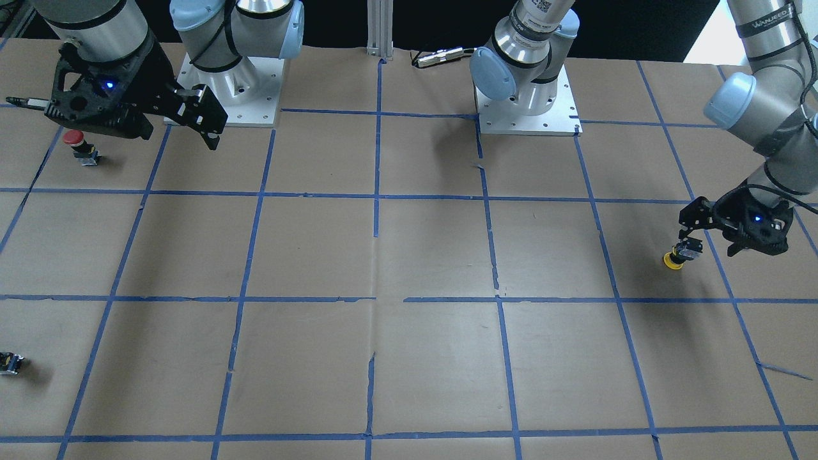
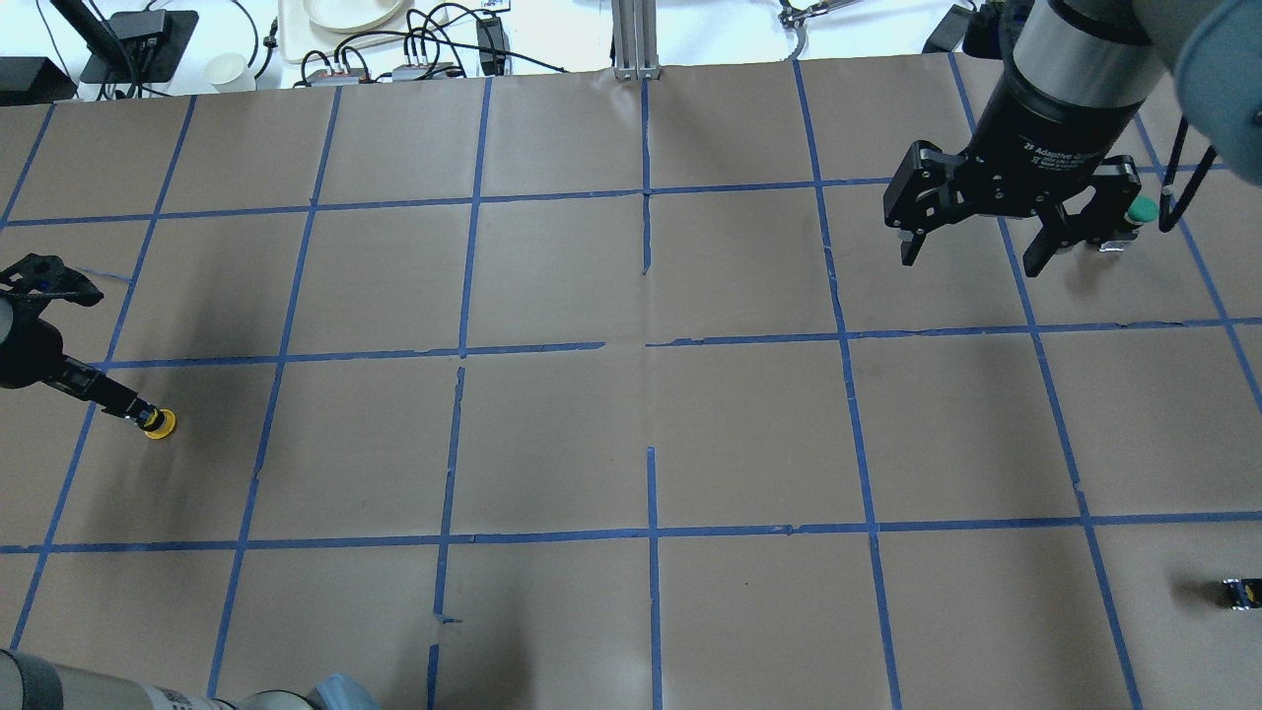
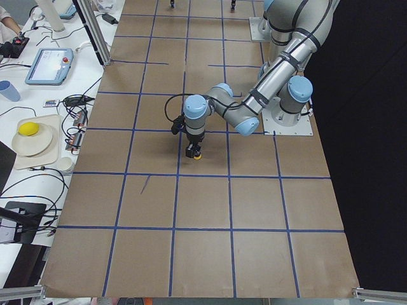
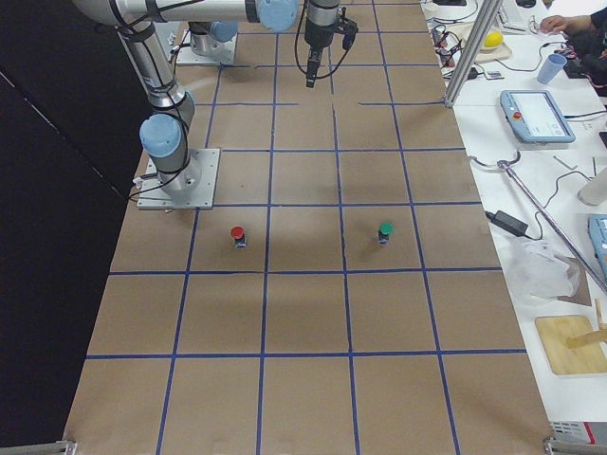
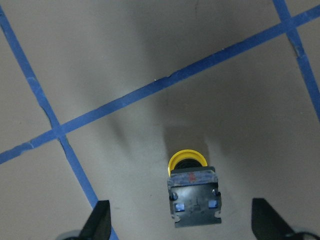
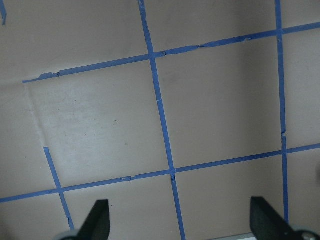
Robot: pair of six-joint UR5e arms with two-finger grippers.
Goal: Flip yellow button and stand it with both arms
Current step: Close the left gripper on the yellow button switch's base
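Note:
The yellow button [image 1: 679,257] rests on the brown paper at the table's left end, tilted, with its yellow cap on the paper and its black base raised. It also shows in the overhead view [image 2: 158,422] and the exterior left view [image 3: 197,154]. In the left wrist view its base [image 5: 194,197] faces the camera and the cap points away. My left gripper [image 5: 182,217] is open, low over the button, with one finger on either side. I cannot tell if a finger touches it. My right gripper [image 2: 971,261] is open and empty, high above the far right of the table.
A red-capped button [image 1: 80,144] and a green-capped button [image 2: 1134,212] stand near the right gripper. The red-capped one is at the right near edge. The arm bases [image 1: 527,105] are bolted at the robot's side. Cables and trays sit beyond the far edge.

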